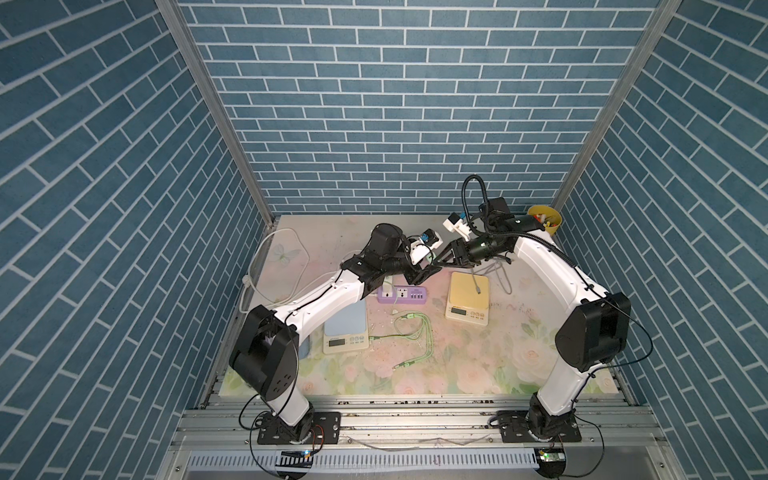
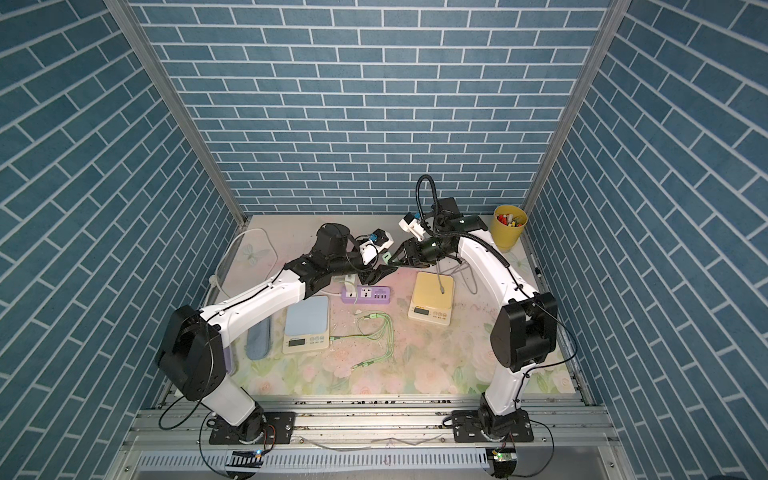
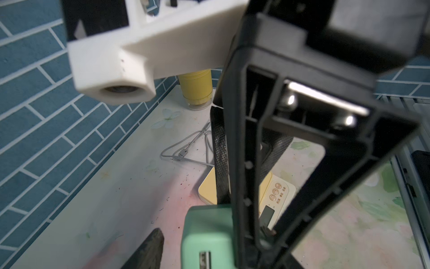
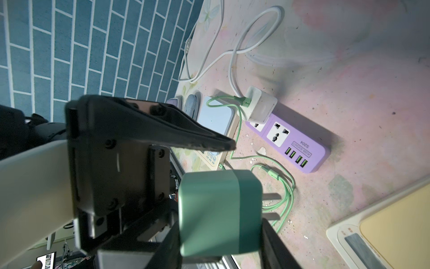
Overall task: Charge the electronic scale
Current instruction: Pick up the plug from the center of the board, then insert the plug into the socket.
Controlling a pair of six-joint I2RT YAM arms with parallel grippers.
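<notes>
Though tiny from above, green adapter (image 4: 218, 209): prongs clear from right wrist.
Right gripper (image 1: 434, 262): clamped on it, raised over mat (image 1: 457, 365).
Left gripper (image 1: 428, 273): parted; one finger hidden.
Yellow scale (image 1: 467, 299): on mat, near purple strip (image 1: 402, 295).

A scale (image 1: 467, 301) with a yellow top and cream front panel sits flat on the table (image 1: 457, 365), its display dark. A grey cable (image 1: 476, 285) ends in a plug lying loose on the yellow top, and the rest trails off behind the scale. A purple strip (image 1: 402, 295) lies flat nearby, to its left. A mint-green charger (image 4: 221, 209) is held off the table in the right gripper (image 1: 436, 262), prongs bare.
</notes>
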